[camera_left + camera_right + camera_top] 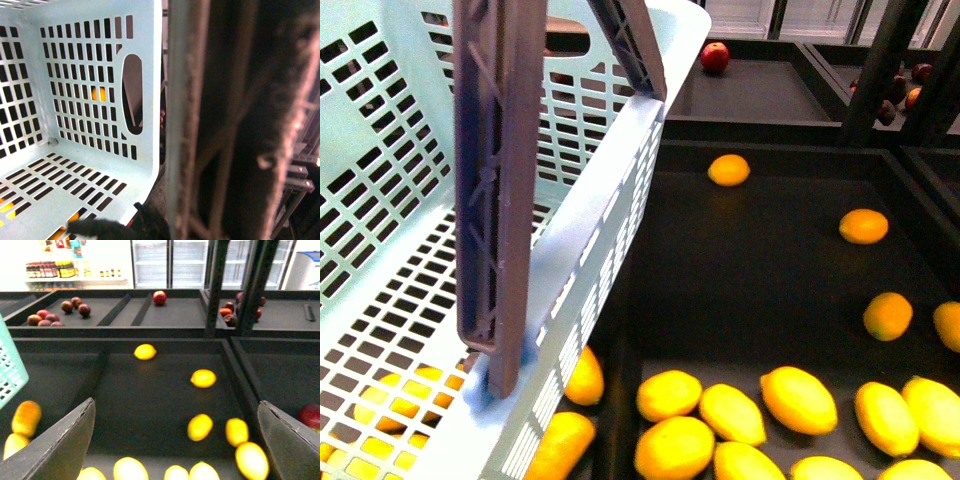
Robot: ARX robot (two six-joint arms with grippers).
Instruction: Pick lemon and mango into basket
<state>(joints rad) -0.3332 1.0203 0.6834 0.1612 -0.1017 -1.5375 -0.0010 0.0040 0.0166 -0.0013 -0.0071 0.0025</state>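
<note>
The teal basket (600,250) hangs tilted at the left, above the dark bin. My left gripper is shut on the basket; its brown finger (225,125) fills the left wrist view and a dark fingertip (107,230) shows. No fruit lies inside the basket; yellow fruit shows through the floor slots. Several lemons (670,395) lie along the bin's near edge. Mangoes (560,445) lie under the basket's corner, one also showing in the right wrist view (26,417). My right gripper (172,450) is open and empty above the lemons (200,426).
Yellow-orange fruits (864,226) lie scattered farther back in the bin (760,260). Back bins hold a red fruit (715,56) and dark red ones (75,305). A dark post (880,70) stands at the right. A red fruit (311,416) lies in the right-hand bin.
</note>
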